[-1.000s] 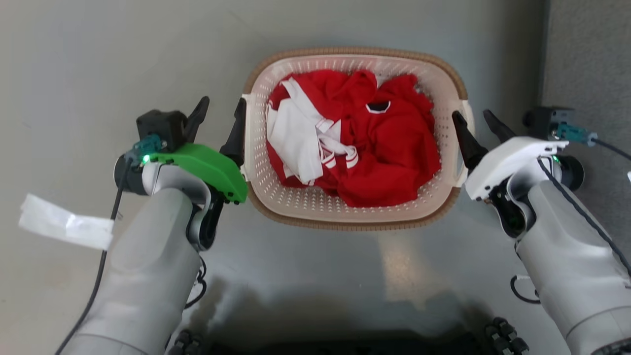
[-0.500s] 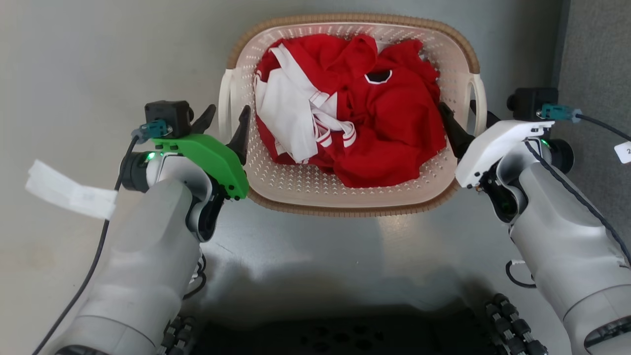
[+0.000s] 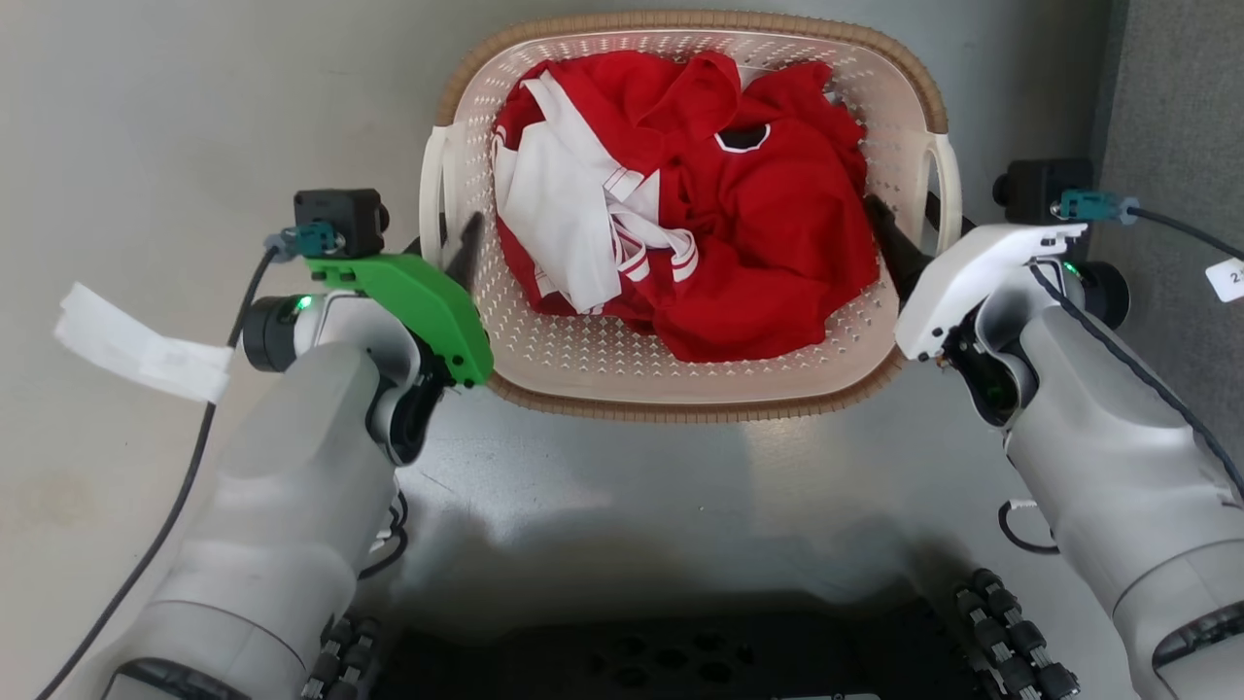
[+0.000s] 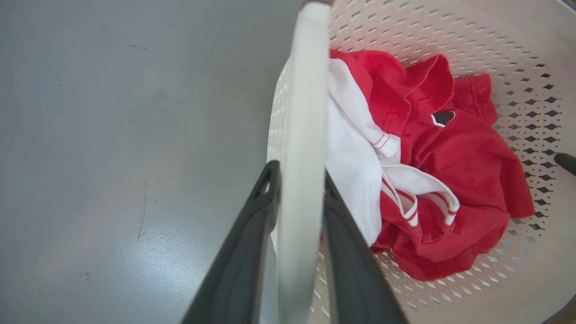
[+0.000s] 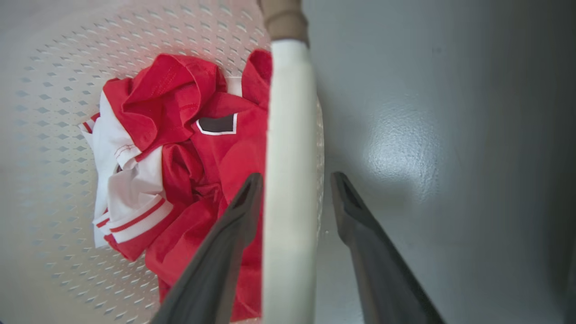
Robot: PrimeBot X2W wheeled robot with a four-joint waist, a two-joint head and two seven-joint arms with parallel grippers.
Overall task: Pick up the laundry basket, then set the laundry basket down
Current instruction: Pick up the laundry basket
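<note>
The laundry basket [image 3: 680,406] stands on the grey floor, cream perforated walls under a brown rim, holding red and white clothes [image 3: 758,243]. My left gripper [image 3: 449,235] straddles the basket's left white handle [image 4: 306,112]. In the left wrist view, my left gripper [image 4: 298,168] has both dark fingers pressed against that handle. My right gripper [image 3: 909,216] straddles the right handle [image 5: 288,135]. In the right wrist view, my right gripper [image 5: 294,177] is open: the inner finger touches the handle and the outer finger stands off with a gap.
A white paper tag [image 3: 136,345] hangs on the left arm's cable. A darker grey textured strip [image 3: 1176,97] runs along the far right. My dark base [image 3: 680,661] fills the bottom edge. Bare grey floor surrounds the basket.
The head camera shifted. Both grippers moved down around the basket's side handles, and the left fingers closed onto the left handle.
</note>
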